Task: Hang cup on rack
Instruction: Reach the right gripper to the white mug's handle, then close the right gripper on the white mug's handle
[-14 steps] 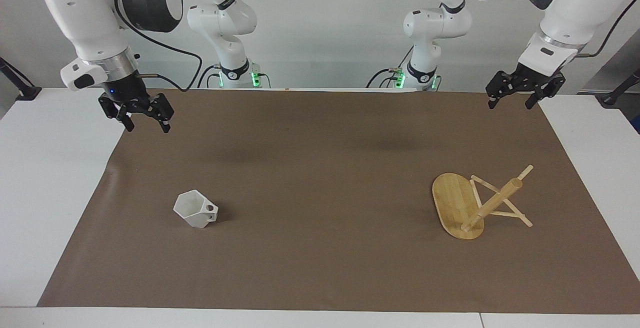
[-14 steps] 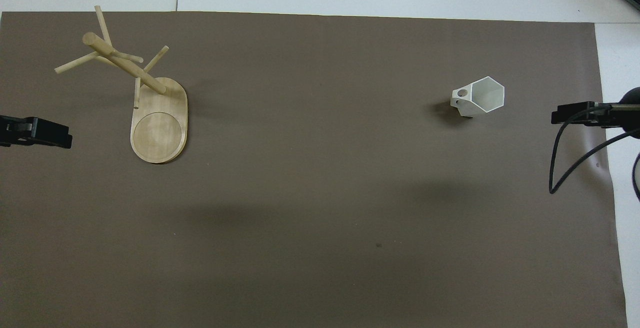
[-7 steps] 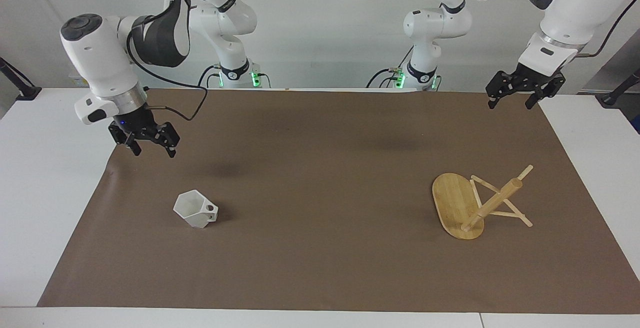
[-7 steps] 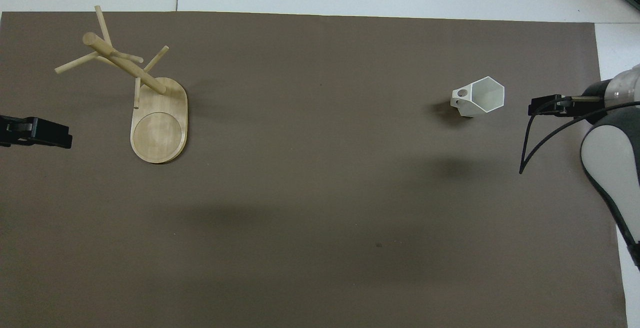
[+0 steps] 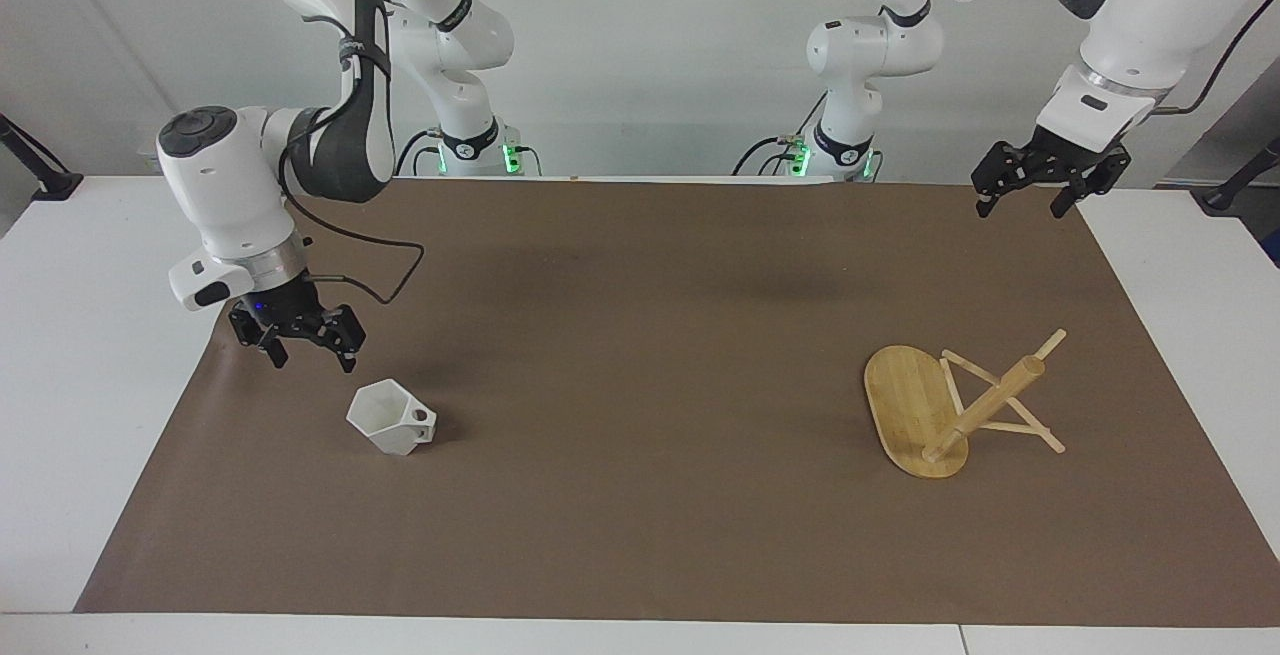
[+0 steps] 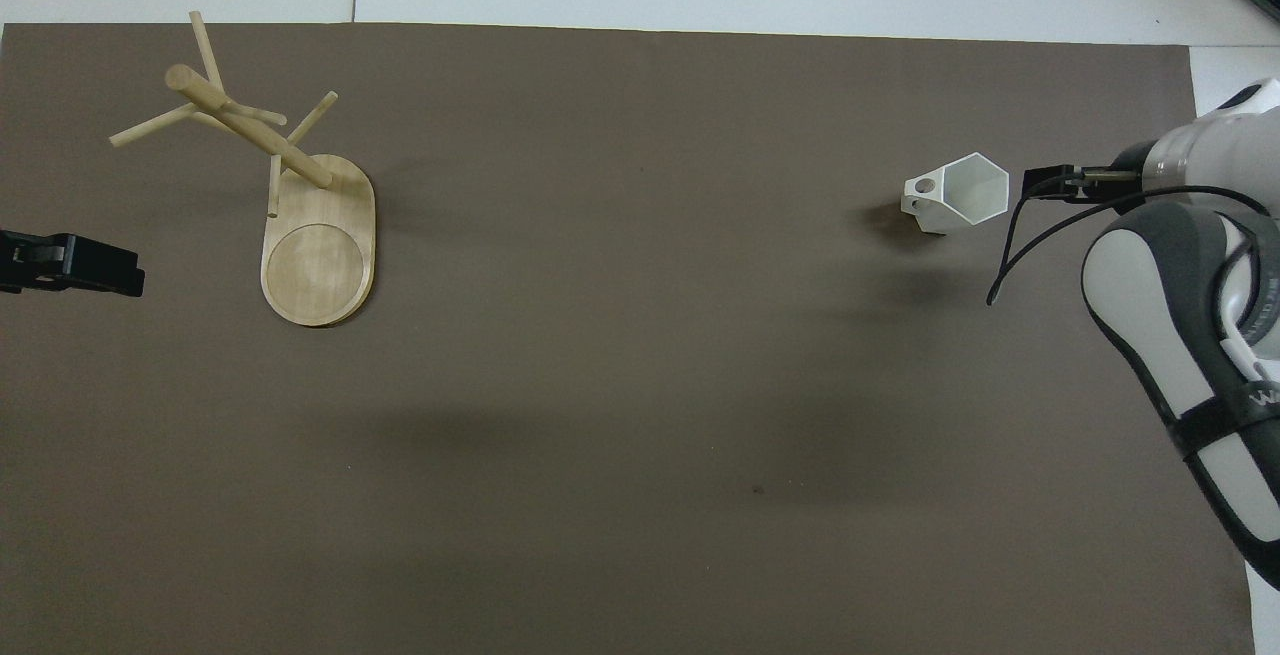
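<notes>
The cup (image 5: 390,418) is a white faceted mug standing upright on the brown mat, its handle pointing toward the left arm's end; it also shows in the overhead view (image 6: 957,191). The rack (image 5: 905,405) is a bamboo stand on its oval base toward the left arm's end, and its post and pegs show in the overhead view (image 6: 245,125). My right gripper (image 5: 310,360) is open and empty, well above the mat, higher than the cup and to one side of it, not touching it; in the overhead view (image 6: 1050,182) it sits at the cup's rim. My left gripper (image 5: 1020,203) is open, empty and waits over the mat's corner.
The brown mat (image 5: 640,335) covers most of the white table (image 5: 80,385). A black cable (image 6: 1010,255) loops from the right wrist near the cup. The left gripper also shows at the edge of the overhead view (image 6: 75,265), beside the rack's base.
My right gripper has come down and moved away from the robots toward the cup, from high over the mat's corner to above and to one side of it. The cup, rack and left arm have not moved.
</notes>
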Available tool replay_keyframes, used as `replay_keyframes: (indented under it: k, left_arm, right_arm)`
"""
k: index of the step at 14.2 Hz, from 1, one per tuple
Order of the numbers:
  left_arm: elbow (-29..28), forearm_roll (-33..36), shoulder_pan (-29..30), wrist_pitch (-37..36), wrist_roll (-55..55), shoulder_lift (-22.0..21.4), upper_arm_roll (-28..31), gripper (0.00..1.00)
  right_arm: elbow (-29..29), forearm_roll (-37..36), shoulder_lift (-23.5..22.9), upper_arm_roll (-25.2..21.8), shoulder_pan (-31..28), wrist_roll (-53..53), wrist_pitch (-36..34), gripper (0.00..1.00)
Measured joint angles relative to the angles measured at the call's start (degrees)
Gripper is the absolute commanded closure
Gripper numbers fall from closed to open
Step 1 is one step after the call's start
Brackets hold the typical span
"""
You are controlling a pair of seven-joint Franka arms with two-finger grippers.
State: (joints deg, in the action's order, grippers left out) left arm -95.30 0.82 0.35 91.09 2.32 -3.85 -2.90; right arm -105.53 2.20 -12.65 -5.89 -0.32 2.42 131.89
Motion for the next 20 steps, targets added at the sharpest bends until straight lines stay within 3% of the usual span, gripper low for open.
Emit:
replay_keyframes:
  k: [11, 15, 17, 20]
  left_arm:
    - [0.00, 0.00, 0.00, 0.00, 0.00, 0.00, 0.00, 0.00]
    - [0.00, 0.00, 0.00, 0.00, 0.00, 0.00, 0.00, 0.00]
    - [0.00, 0.00, 0.00, 0.00, 0.00, 0.00, 0.00, 0.00]
    - [0.00, 0.00, 0.00, 0.00, 0.00, 0.00, 0.00, 0.00]
  right_arm:
    - [-0.04, 0.00, -8.13, 1.93, 0.21, -0.01, 10.74, 0.00]
    - [-0.01, 0.00, -8.93, 1.93, 0.21, -0.01, 11.09, 0.00]
    - [0.00, 0.00, -8.93, 1.93, 0.21, -0.01, 11.09, 0.14]
    - [0.00, 0.00, -8.93, 1.93, 0.21, -0.01, 10.91, 0.49]
